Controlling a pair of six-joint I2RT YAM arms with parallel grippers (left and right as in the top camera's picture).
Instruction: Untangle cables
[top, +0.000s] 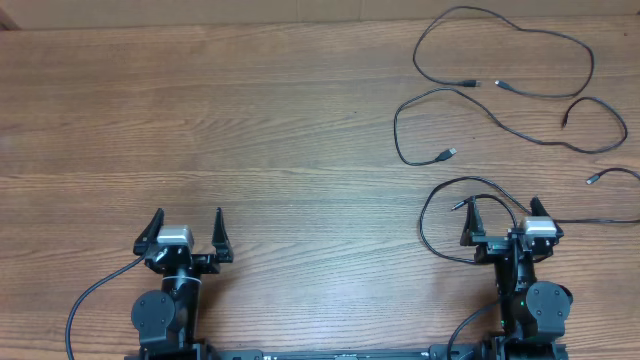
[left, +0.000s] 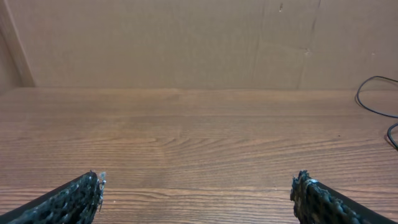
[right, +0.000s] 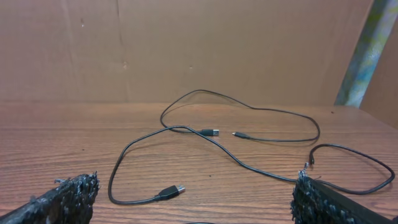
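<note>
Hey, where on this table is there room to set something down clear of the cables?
The table is bare across its left and middle, from the left hand to the far edge, until the cables begin. The right side is crowded: loops spread before the right hand.

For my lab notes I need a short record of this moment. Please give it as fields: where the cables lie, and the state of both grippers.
cables: loose thin black strands, spread over the right side of the table; no bundle visible
nearest cable: its loop lies beside the right gripper
left gripper: open, holds nothing, no cable close to it
right gripper: open, holds nothing
</note>
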